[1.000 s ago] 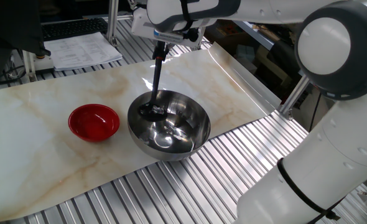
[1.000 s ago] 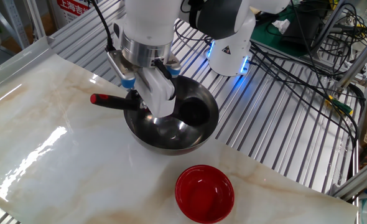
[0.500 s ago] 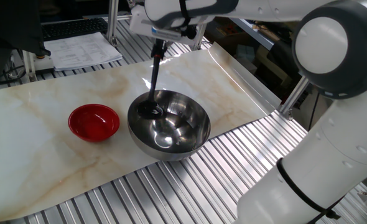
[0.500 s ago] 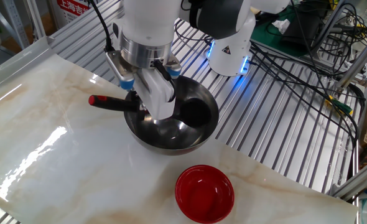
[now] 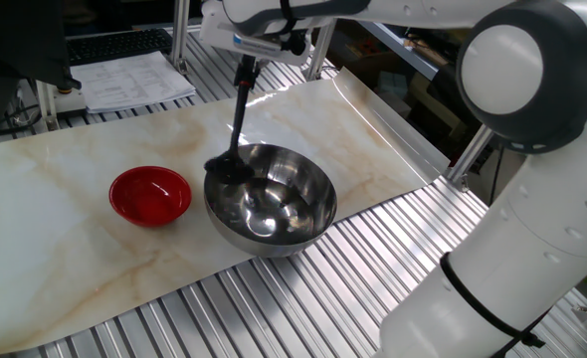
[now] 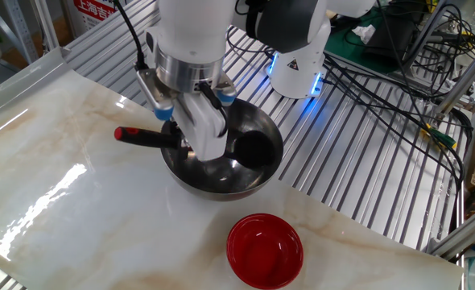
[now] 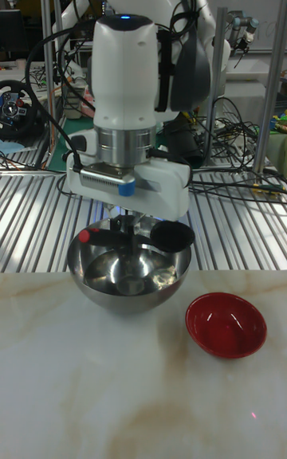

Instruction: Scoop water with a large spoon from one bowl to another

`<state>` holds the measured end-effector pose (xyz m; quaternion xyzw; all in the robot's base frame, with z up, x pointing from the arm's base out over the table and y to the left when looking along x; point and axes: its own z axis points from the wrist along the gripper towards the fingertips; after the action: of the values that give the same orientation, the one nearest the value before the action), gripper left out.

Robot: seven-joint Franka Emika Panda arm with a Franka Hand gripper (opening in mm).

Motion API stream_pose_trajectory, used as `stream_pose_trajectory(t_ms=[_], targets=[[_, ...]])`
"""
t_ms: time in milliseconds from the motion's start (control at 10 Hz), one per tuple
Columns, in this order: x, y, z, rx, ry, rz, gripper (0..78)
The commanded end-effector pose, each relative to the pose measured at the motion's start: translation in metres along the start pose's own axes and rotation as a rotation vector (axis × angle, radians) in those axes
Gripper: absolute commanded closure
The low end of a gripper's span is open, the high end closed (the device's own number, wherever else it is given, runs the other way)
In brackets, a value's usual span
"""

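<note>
Gripper (image 7: 126, 224) clamped on the ladle (image 5: 236, 119) handle, well away from its red-tipped end. Ladle cup (image 7: 173, 236) lifted to rim height at the steel bowl's (image 5: 289, 214) edge — on the side facing the red bowl (image 5: 150, 194). Handle rising steeply from the cup in one fixed view, lying almost level in the tall one. Red bowl on the marble sheet (image 5: 55, 229), just beside the steel bowl — not touching. Water not discernible in the cup.
</note>
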<state>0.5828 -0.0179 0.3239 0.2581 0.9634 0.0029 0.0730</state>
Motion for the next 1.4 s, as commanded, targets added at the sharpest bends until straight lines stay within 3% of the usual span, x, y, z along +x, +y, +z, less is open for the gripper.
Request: stream_pose_trajectory(t_ms=[100, 1400], targets=[[-0.0076, 0.0107, -0.0056, -0.003, -0.009, 0.018, 76.3], [-0.0088, 0.0117, -0.0063, -0.007, -0.025, 0.011, 76.3]])
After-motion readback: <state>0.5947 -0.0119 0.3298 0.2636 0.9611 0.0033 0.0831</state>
